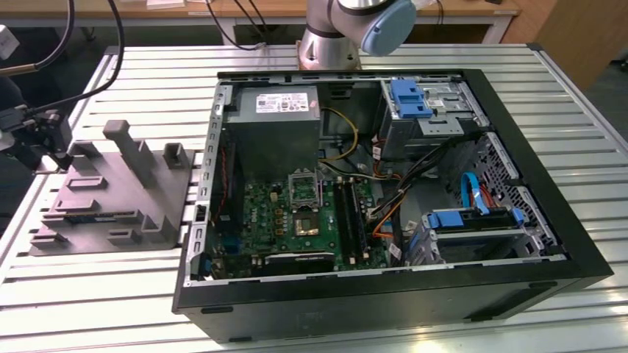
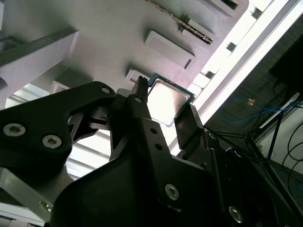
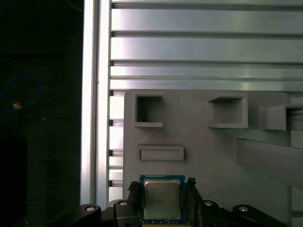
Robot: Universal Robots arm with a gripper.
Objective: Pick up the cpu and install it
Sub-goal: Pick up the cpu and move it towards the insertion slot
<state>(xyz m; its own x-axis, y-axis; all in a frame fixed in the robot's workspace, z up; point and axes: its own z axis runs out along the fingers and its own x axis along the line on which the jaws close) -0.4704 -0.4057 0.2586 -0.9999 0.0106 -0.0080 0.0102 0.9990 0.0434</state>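
Note:
The cpu [image 3: 161, 199], a small square chip with a silvery top and a green rim, sits between my gripper's [image 3: 162, 189] two black fingers [image 3: 133, 193]. Both press against its opposite sides. In the second wrist view the cpu [image 2: 166, 100] shows bright between the same fingers [image 2: 186, 119] of the gripper [image 2: 163, 101], just over the grey fixture [image 2: 109, 33]. In the exterior view the gripper [image 1: 59, 154] hangs at the far left end of the grey fixture [image 1: 118, 198]. The open computer case [image 1: 373, 294] lies to the exterior view's right, its motherboard socket [image 1: 306, 222] uncovered.
The fixture carries upright posts [image 1: 128, 147] and square pockets [image 3: 149, 111]. The slatted aluminium table [image 3: 199, 42] ends at an edge rail [image 3: 97, 94] close to the gripper. Inside the case are a grey power supply [image 1: 284, 118], blue drive brackets [image 1: 410, 99] and loose cables [image 1: 471, 191]. The arm's base [image 1: 343, 29] stands behind the case.

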